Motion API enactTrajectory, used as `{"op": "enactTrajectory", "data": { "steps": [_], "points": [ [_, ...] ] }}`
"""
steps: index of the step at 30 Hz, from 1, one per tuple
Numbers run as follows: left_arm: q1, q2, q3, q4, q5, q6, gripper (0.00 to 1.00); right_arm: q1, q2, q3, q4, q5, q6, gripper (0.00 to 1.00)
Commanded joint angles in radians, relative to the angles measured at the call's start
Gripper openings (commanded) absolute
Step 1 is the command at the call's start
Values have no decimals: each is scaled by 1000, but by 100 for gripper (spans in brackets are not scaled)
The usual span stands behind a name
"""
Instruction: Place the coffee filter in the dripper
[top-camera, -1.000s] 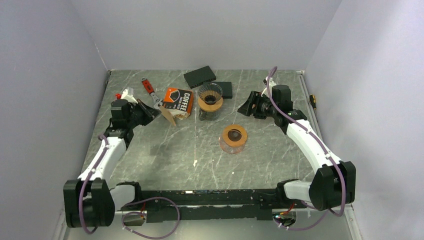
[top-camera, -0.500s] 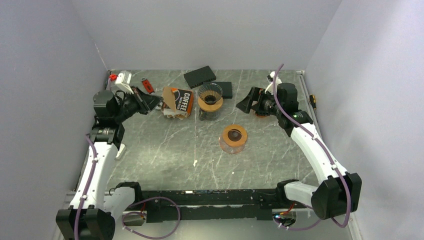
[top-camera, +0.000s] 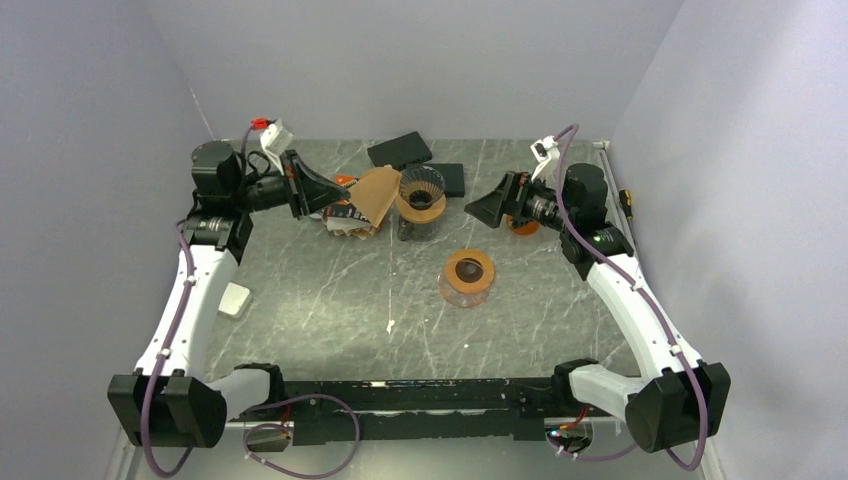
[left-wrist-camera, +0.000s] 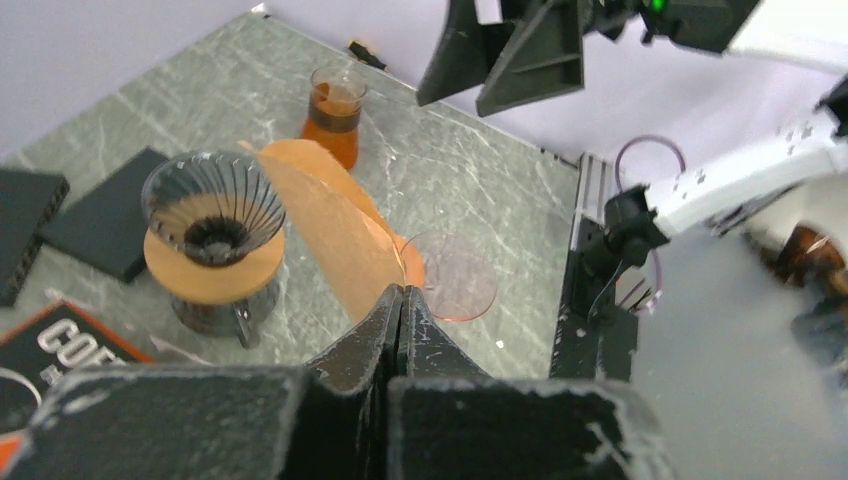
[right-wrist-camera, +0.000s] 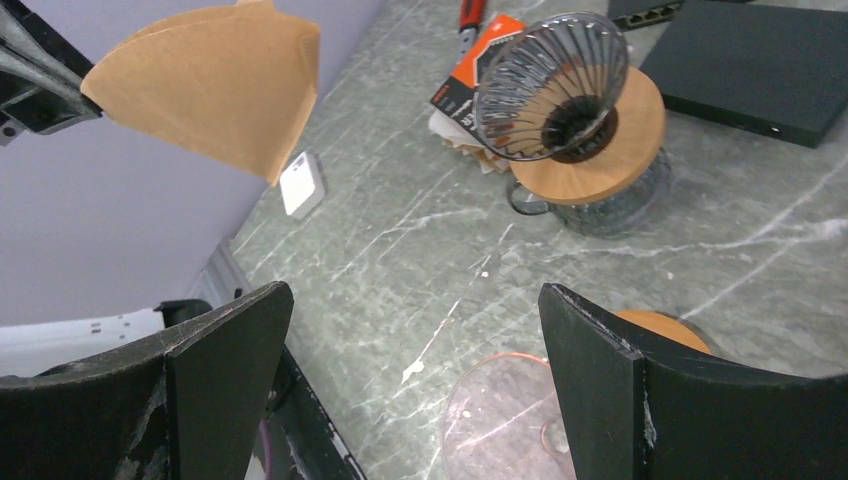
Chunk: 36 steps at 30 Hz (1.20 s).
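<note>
The coffee filter (top-camera: 378, 195) is a brown paper cone held in the air just left of the dripper (top-camera: 420, 190). My left gripper (top-camera: 338, 192) is shut on the filter's edge. The dripper is a ribbed glass cone on a wooden ring, standing on a glass server. In the left wrist view the filter (left-wrist-camera: 335, 230) fans out from the closed tips (left-wrist-camera: 402, 292), beside the dripper (left-wrist-camera: 212, 215). My right gripper (top-camera: 488, 210) hangs open to the right of the dripper, with nothing in it. Its wrist view shows the filter (right-wrist-camera: 215, 75), the dripper (right-wrist-camera: 555, 85) and the wide gap between its fingers (right-wrist-camera: 415, 295).
A coffee filter box (top-camera: 352, 212) lies under the held filter. Two black boxes (top-camera: 400, 152) sit at the back. A glass piece with a wooden ring (top-camera: 467, 275) stands mid-table, an orange jar (top-camera: 520, 224) under the right arm, a small white block (top-camera: 233, 300) at the left.
The left arm rose and swung right, carrying the filter up from the box to beside the dripper. The right gripper opened wide and lifted.
</note>
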Motion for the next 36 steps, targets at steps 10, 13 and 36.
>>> {"op": "enactTrajectory", "data": {
  "steps": [10, 13, 36],
  "points": [
    [-175, -124, -92, -110, -139, 560, 0, 31, -15, 50, 91, -171, -81, 99],
    [-175, -139, -135, -14, -139, 507, 0, 37, -8, 48, 98, -186, -78, 99],
    [-185, -128, -148, -201, -12, 818, 0, 253, 124, 202, -85, -75, -268, 92]
  ]
}}
